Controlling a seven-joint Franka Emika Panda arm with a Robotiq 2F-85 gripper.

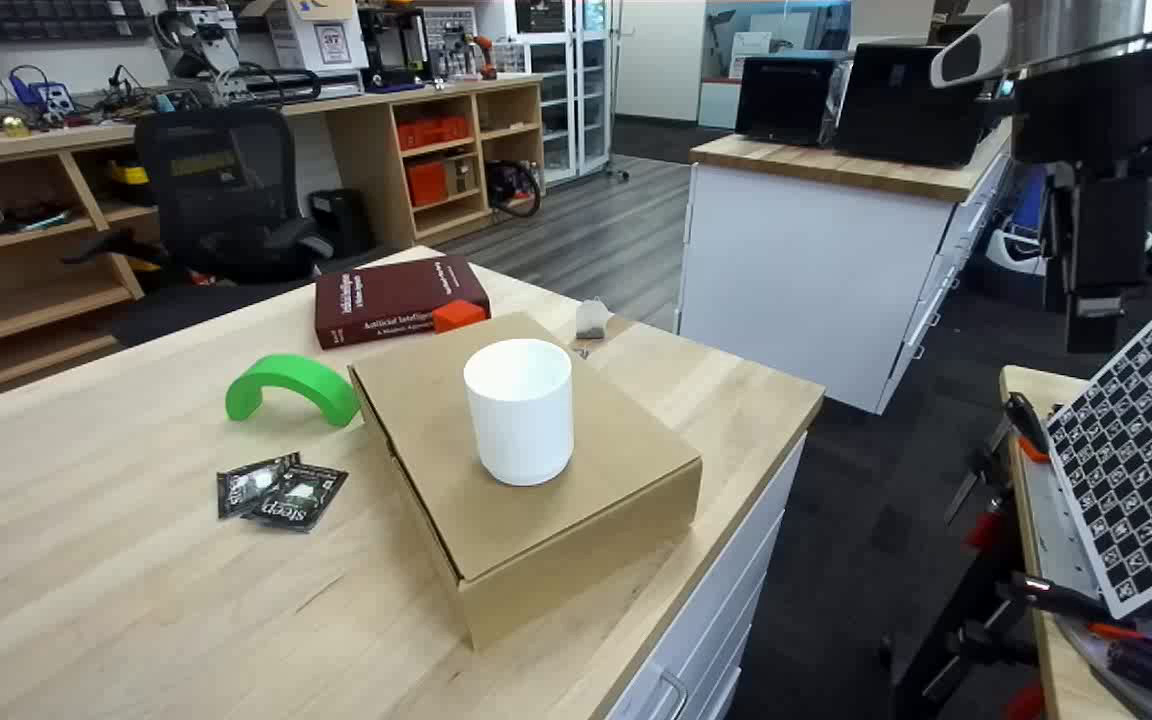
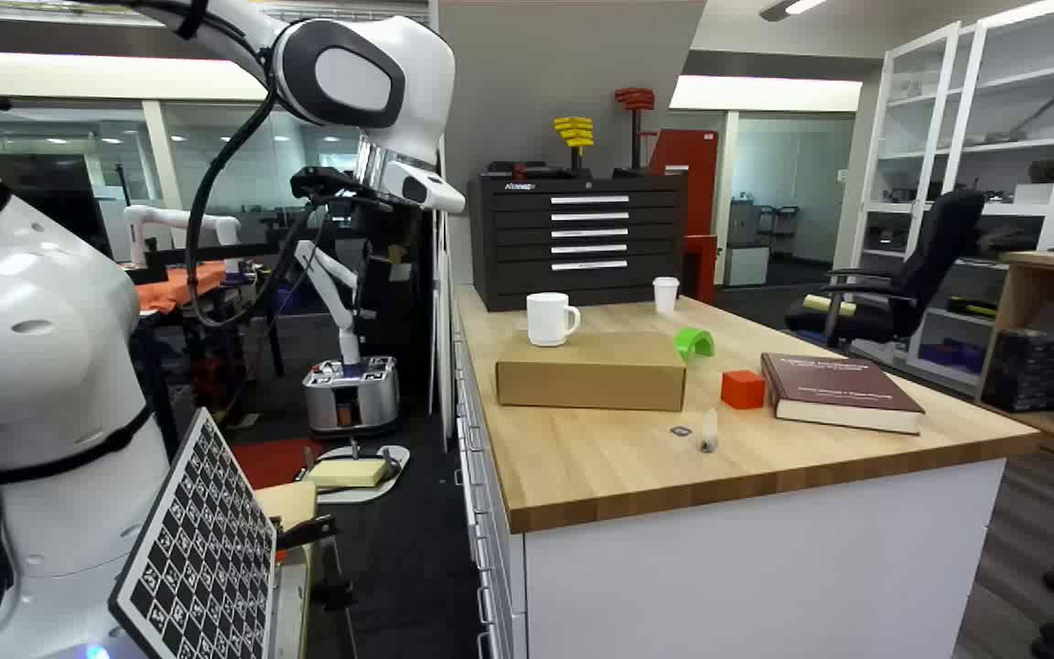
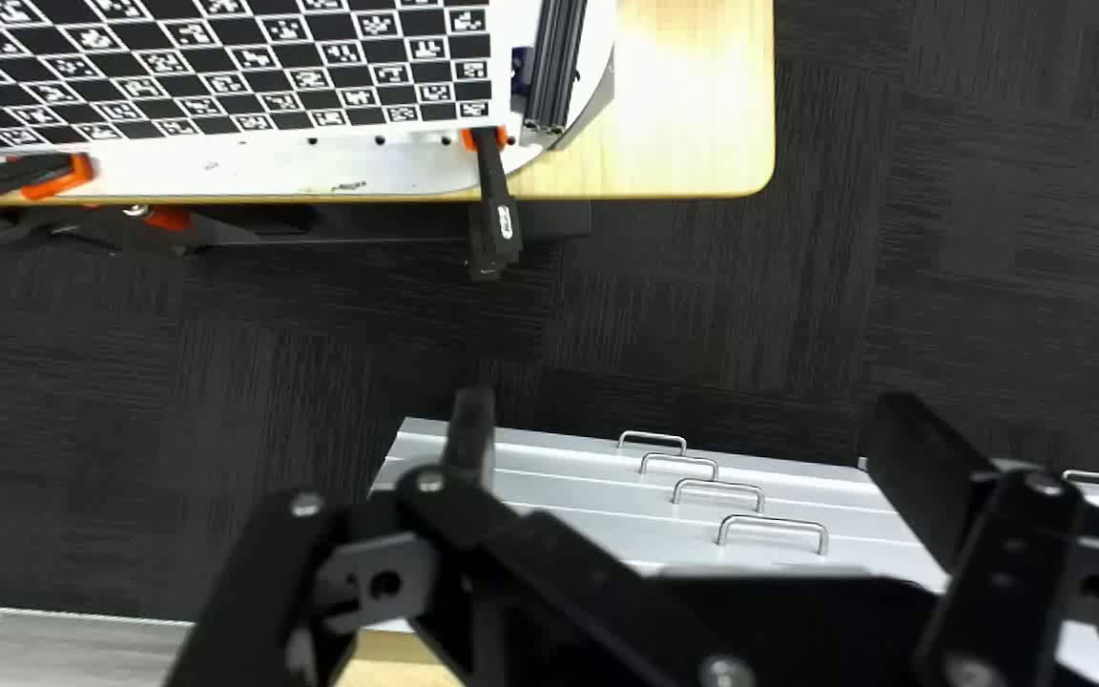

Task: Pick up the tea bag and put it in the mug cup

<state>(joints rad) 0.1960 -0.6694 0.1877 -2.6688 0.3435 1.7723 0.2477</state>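
The tea bag is a small pale sachet on the wooden table, beside the cardboard box. It also shows standing near the table's edge in an exterior view, with a small dark tag beside it. The white mug cup stands upright on the box; its handle shows in an exterior view. My gripper is open and empty, its two fingers wide apart in the wrist view. It hangs in the air off the table's side, away from bag and mug, as an exterior view shows. Neither shows in the wrist view.
The cardboard box lies on the table. Around it are a red block, a maroon book, a green arch, black packets and a white paper cup. A checkered board stands near the robot's base.
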